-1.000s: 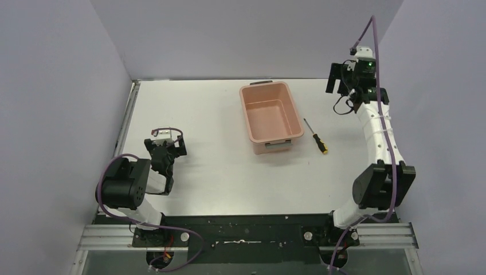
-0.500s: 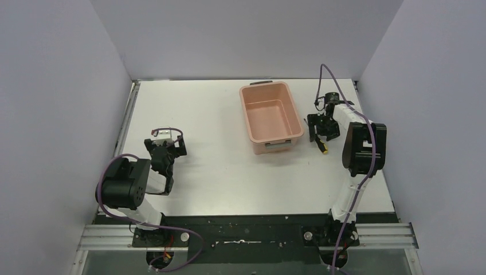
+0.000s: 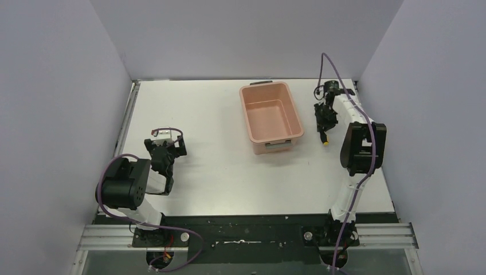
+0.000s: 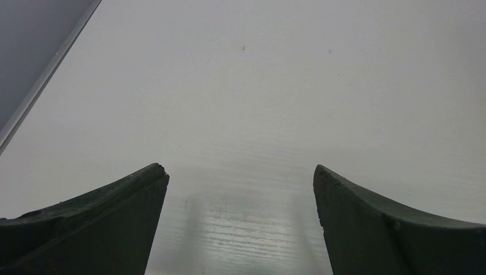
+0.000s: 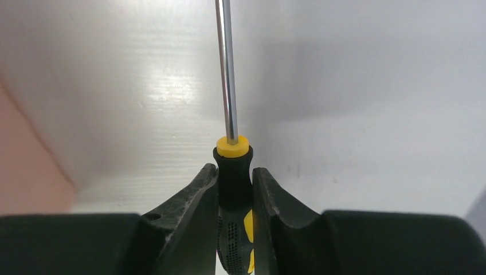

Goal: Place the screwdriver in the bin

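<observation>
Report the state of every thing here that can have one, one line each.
screwdriver: gripped by its handle, shaft pointing away from the wrist, not yet in the bin.
bin: upright, open-topped, empty.
right gripper: shut on the screwdriver handle, to the right of the bin.
left gripper: open, holding nothing, over the table.

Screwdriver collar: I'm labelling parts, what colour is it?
Yellow. The screwdriver collar shows best in the right wrist view.
</observation>
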Robot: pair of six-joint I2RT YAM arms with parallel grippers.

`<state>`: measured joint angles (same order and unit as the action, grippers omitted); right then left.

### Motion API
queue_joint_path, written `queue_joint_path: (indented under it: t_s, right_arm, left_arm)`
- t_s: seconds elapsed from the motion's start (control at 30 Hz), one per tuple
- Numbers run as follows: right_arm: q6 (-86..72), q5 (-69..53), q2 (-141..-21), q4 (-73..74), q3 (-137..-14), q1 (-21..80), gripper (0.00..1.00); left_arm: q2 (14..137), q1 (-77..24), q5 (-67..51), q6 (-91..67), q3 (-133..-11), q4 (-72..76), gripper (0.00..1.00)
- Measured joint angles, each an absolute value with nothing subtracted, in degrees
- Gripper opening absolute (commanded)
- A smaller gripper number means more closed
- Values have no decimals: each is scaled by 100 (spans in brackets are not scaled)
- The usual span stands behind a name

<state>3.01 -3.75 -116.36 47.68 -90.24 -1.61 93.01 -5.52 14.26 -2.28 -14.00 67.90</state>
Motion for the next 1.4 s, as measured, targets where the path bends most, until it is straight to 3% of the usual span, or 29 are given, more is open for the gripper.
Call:
queue_joint_path:
  t_s: [0.27, 0.5, 0.73, 1.2, 1.33, 1.4]
  right_arm:
    - [-775, 274, -11636, 6305, -11721, -36, 0]
    - [-1597, 235, -11636, 6731, -12344, 1181, 0]
    - [-1966, -196, -11638, 6305, -12339, 2641, 0]
    - [-2327, 45, -11708, 4626, -9623, 2744, 0]
    - [-2349, 167, -11891, 4213, -9384, 2746, 14]
    - [-2364, 209, -11931, 4088, -9262, 2746, 27]
  left_arm:
    - [9301, -550, 1426, -228, -1400, 6790, 97]
    - [9301, -552, 1426, -228, -1402, 6790, 97]
    - [9301, -550, 1426, -228, -1402, 6790, 97]
    - [9301, -552, 1426, -228, -1400, 6790, 97]
    - [9301, -550, 1426, -228, -1400, 6790, 97]
    - [9301, -550, 1426, -228, -1402, 6790, 97]
